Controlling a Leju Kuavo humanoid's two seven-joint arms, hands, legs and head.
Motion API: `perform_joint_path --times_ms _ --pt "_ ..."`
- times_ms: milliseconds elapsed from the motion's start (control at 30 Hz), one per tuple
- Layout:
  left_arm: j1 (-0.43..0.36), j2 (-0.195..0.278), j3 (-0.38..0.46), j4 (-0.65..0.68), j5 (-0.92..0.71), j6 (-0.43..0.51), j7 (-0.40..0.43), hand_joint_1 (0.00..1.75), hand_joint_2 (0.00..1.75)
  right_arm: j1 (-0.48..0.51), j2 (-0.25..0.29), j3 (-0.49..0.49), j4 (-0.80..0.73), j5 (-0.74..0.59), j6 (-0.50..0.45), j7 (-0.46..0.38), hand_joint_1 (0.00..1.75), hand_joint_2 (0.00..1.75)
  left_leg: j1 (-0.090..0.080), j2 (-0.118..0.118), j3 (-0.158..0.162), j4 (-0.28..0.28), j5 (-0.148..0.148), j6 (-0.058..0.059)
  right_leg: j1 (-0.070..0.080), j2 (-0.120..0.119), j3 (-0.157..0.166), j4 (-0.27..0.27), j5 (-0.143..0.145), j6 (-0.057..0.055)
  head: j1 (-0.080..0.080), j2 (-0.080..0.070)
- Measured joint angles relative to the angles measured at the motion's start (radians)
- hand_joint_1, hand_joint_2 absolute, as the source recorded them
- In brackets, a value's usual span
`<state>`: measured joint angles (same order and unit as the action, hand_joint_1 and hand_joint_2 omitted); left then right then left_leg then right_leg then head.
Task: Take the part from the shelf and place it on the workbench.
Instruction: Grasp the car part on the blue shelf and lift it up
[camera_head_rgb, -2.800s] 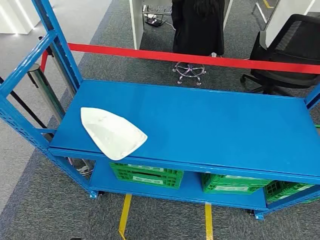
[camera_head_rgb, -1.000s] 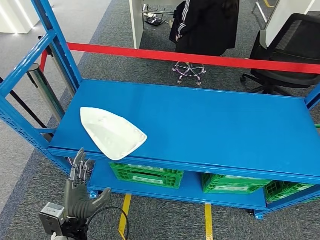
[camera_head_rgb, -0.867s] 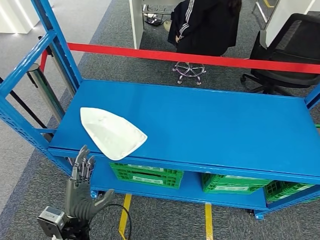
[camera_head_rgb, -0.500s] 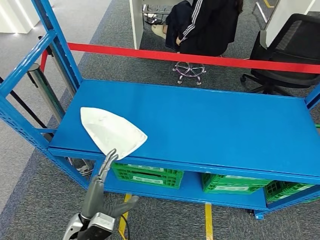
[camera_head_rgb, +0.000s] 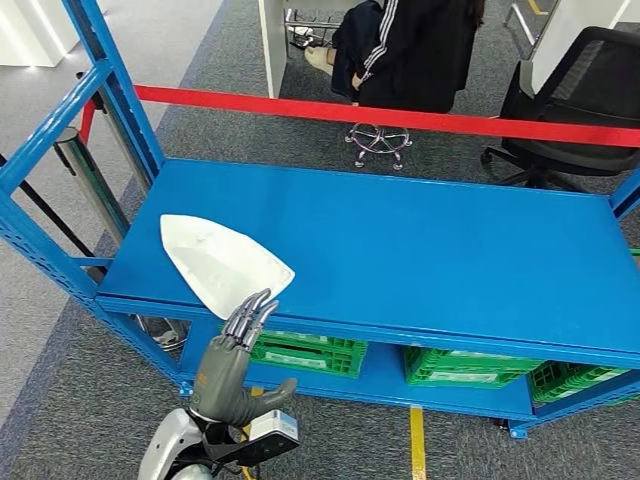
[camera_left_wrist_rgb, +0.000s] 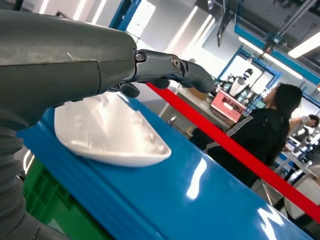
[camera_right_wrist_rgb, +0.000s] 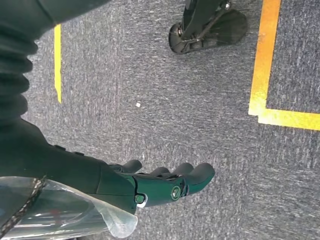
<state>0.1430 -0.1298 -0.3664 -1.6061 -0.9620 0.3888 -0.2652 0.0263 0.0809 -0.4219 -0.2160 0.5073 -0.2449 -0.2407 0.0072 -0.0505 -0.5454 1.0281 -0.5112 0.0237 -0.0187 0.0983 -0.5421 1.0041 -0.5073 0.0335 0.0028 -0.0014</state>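
While part lies unmoved on shelf, left robot hand risen closer, fingers spread, empty.

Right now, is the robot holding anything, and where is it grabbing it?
Nothing. The left hand is open near the white part, not touching it; the right hand is empty.

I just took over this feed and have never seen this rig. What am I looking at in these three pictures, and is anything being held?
This is a two-armed humanoid robot. The head view looks down on a blue shelf with a white part lying near its front edge. The left hand is raised in front of it, fingers apart, holding nothing. The left wrist view, from behind that hand, shows the part close up. The right wrist view looks at grey carpet; the right hand hangs empty. Green crates sit below.
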Motion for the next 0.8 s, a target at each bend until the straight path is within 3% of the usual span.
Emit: perform_joint_path --times_ms 233,800 --pt "-0.053 -0.008 0.000 0.019 -0.110 0.071 0.099 0.00 1.75 -0.007 0.000 0.000 0.001 0.029 0.003 0.001 0.00 0.00 0.000 0.000 0.000 0.000 0.000 0.000 0.000 0.000 0.000 0.000 0.000 0.000 0.000 0.000" --pt "-0.090 -0.019 -0.002 0.060 -0.155 0.032 0.163 0.00 1.75 -0.010 0.000 0.000 0.002 0.046 0.009 0.005 0.00 0.00 0.000 0.000 0.000 0.000 0.000 0.000 0.000 0.000 0.000 0.000 0.000 0.000 0.000 0.000"
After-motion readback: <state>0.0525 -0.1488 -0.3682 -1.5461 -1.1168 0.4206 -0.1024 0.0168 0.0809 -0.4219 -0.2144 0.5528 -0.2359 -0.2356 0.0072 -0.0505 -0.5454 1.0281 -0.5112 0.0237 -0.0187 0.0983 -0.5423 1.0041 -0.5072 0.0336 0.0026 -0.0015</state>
